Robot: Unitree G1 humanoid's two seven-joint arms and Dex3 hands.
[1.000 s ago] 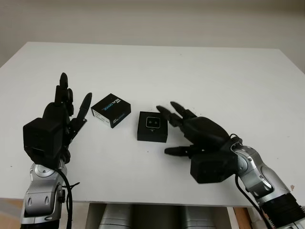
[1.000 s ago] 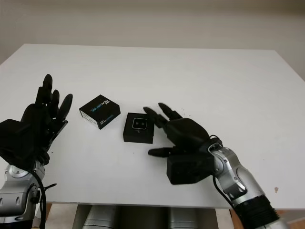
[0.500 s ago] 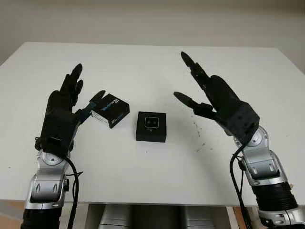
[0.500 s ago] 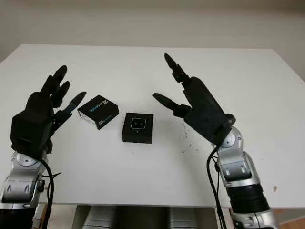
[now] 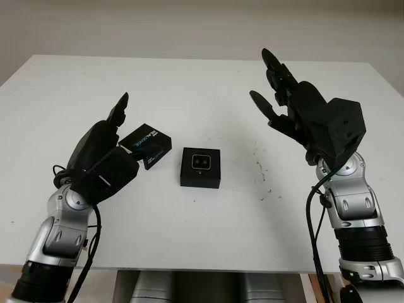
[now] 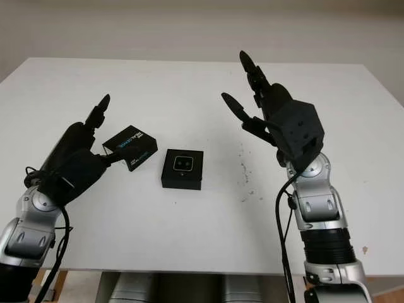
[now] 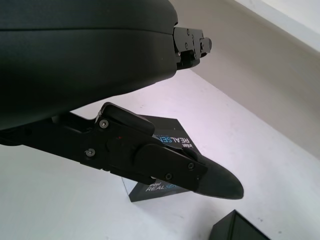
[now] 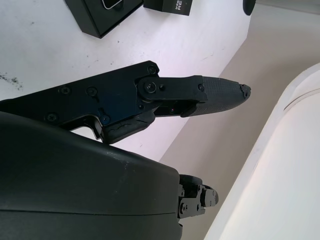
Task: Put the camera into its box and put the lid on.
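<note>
**Camera in its box, lid not yet on**

The camera [image 5: 201,161] sits face up inside its open black box [image 5: 201,178] near the middle of the white table [image 5: 208,95]. The lid [image 5: 146,144], a black piece with printed lettering, lies on the table just beside the box on the robot's left, slightly skewed and not touching it.

What has changed in the last second: the right robot hand [image 5: 297,110], which 1 second ago hovered low right next to the box, has lifted well up and away to the right and now hangs open in the air, holding nothing. The left robot hand [image 5: 108,154], raised and open half a second ago, has dropped and tipped toward the lid; its fingers now reach to the lid's near edge, 1 finger [image 7: 165,162] lying across the lid in the left wrist view. It looks open, with nothing gripped yet, though whether it touches the lid is hard to tell.

This suggests that the first half of the task is finished and the work passes to the left side: grasp the lid, carry it over the box and seat it squarely.
</note>
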